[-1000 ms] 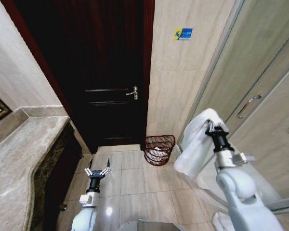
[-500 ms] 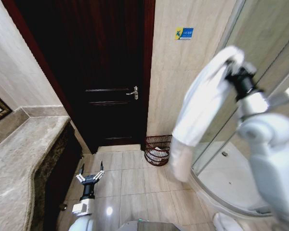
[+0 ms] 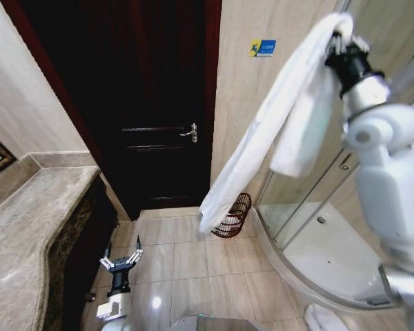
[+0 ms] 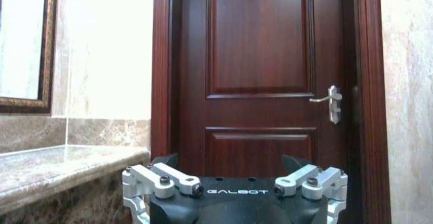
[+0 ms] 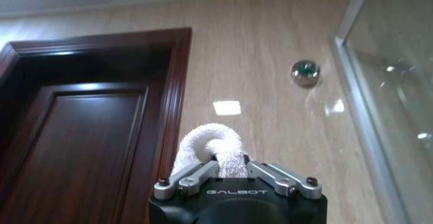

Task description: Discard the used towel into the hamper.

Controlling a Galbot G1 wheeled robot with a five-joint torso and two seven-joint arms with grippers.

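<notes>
A long white towel (image 3: pixel 276 117) hangs from my right gripper (image 3: pixel 339 43), which is raised high at the upper right and shut on the towel's folded top. The towel's lower end trails down and left, ending just above the floor tiles. Behind that lower end the hamper (image 3: pixel 237 215), a dark red-brown openwork basket, stands on the floor against the wall beside the door, partly hidden by the cloth. In the right wrist view the towel (image 5: pixel 210 150) bulges between the shut fingers of the right gripper (image 5: pixel 233 167). My left gripper (image 3: pixel 120 262) hangs low and open, as the left gripper (image 4: pixel 230 162) faces the door.
A dark wooden door (image 3: pixel 152 103) with a metal handle (image 3: pixel 190 133) is straight ahead. A marble counter (image 3: pixel 27 234) runs along the left. The glass shower enclosure (image 3: pixel 310 207) and its curved base (image 3: pixel 317 255) fill the right. Beige floor tiles (image 3: pixel 193 262) lie between them.
My right arm has lifted the towel higher, and its lower end has swung left in front of the hamper. The left gripper has risen slightly and drifted left.
</notes>
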